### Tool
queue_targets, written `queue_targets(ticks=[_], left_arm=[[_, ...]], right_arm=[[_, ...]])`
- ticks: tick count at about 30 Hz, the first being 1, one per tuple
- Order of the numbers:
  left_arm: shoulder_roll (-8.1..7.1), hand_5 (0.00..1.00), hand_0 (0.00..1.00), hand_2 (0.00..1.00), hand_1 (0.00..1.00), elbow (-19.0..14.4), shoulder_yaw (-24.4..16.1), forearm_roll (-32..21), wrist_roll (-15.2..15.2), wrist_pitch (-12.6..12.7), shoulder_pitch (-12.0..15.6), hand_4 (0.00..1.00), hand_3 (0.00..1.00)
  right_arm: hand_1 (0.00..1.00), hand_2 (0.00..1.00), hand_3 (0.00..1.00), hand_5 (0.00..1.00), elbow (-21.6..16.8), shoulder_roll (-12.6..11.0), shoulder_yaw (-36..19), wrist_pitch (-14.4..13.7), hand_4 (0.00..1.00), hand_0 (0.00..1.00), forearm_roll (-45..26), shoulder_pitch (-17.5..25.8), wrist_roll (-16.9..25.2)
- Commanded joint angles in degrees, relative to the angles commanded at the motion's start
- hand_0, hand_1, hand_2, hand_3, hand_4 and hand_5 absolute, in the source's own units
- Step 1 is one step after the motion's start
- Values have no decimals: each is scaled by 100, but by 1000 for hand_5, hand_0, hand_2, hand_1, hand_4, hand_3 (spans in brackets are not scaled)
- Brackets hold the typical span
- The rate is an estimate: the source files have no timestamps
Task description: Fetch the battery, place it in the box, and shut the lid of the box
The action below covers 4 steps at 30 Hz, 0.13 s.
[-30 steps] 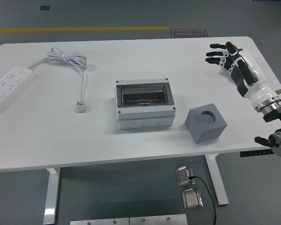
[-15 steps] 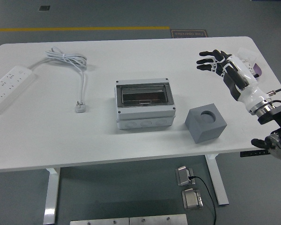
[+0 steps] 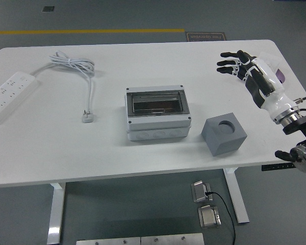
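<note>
A grey junction box [image 3: 157, 113] with a dark see-through lid lying flat on top stands at the table's middle. My right hand [image 3: 243, 68] hovers over the far right of the table, fingers spread and pointing left, holding nothing. A small white and purple object [image 3: 278, 74], possibly the battery, peeks out from behind the hand's wrist near the table's right edge; most of it is hidden. The left arm is out of view.
A grey cube [image 3: 224, 135] with a round hole in its top sits right of the box, near the front edge. A white power strip [image 3: 7, 95] lies at the far left, its cable and plug [image 3: 88, 116] trailing toward the middle.
My right hand has shifted left and a little lower over the table, fingers still spread. The white and purple object behind it has come into view.
</note>
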<state>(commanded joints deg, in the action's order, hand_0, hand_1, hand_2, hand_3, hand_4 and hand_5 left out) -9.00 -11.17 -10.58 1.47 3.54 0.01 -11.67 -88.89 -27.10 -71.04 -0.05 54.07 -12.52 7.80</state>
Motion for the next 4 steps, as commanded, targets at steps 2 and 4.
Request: queue_targets(ticks=[2, 4], left_arm=[[0, 201, 637, 543, 670, -2, 99, -106, -46, -10, -13, 637, 613], [3, 201, 637, 543, 670, -5, 222, -232, -105, -11, -24, 637, 613]], right_arm=[[631, 650, 678, 843, 9, 7, 3, -15, 963, 741, -43, -5, 39], [631, 650, 678, 843, 23, 11, 5, -32, 963, 741, -115, -6, 102]])
